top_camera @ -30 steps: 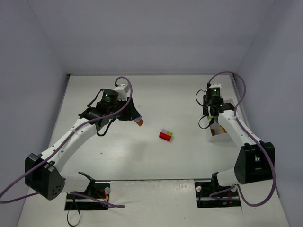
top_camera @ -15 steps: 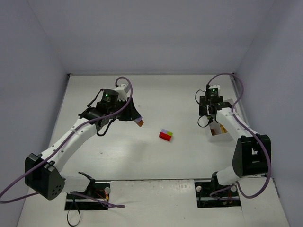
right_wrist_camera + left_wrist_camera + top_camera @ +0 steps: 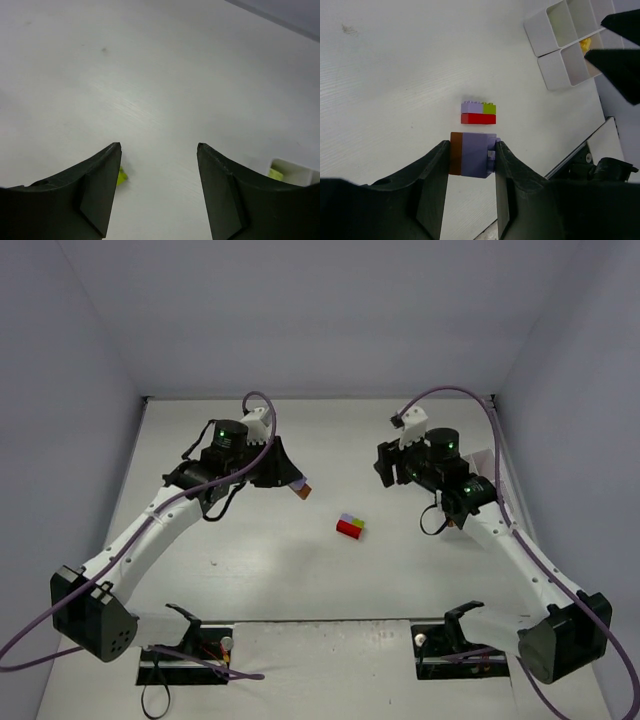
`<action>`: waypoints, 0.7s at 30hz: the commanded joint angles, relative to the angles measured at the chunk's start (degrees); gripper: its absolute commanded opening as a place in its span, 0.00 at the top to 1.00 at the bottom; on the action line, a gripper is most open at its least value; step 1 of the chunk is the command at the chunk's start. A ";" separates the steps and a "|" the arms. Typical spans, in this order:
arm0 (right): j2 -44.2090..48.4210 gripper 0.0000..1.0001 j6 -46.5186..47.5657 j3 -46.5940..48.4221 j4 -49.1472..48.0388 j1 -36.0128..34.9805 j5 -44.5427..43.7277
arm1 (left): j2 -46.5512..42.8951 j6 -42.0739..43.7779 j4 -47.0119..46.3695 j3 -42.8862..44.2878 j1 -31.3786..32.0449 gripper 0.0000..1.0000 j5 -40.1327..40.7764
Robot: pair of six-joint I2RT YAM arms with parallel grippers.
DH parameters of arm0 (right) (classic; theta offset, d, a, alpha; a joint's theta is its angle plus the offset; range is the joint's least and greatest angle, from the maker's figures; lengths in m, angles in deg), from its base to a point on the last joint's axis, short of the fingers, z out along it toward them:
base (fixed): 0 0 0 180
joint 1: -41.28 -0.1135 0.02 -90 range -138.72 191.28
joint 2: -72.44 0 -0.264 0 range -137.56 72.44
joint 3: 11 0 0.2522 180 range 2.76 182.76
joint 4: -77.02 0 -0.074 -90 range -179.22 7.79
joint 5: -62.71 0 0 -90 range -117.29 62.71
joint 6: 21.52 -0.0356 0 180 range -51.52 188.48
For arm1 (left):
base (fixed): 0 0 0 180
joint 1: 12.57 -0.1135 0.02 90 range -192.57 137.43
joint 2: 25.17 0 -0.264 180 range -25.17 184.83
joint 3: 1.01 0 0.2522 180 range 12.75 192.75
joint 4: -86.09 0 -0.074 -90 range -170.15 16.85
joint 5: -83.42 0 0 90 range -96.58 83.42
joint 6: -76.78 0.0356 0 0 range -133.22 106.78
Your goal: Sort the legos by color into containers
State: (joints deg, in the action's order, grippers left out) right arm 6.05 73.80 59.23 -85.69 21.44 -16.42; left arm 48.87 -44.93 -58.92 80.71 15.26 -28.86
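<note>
My left pincer pinched a smooth, boxy lego block, a brown slab joined to lavender, over the bare white desk with open room all round. Near it, mid-desk, lay a studded stack of lavender and lime bricks on a red one, its long axis running across the left wrist view. My right pincer hung spread and empty above open desk, and the thin-walled white tray sat near the right edge.
</note>
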 commanded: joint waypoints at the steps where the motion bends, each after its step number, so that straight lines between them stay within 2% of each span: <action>1: 0.38 0.41 2.15 2.42 -5.28 -5.19 9.34 | 0.05 -2.92 -3.21 3.49 -0.06 0.94 -2.76; 11: -2.78 0.38 2.50 6.20 -8.80 -17.24 11.45 | 0.93 -8.81 -5.68 4.37 -0.15 0.94 -5.31; 21: -5.94 0.37 2.15 8.48 -10.65 -20.24 13.82 | 1.37 -12.50 -9.37 3.23 -0.15 0.94 -7.25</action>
State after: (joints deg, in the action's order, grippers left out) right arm 0.80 75.66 64.74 -91.02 2.08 -4.05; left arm 50.38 -55.33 -63.09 81.54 15.26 -34.24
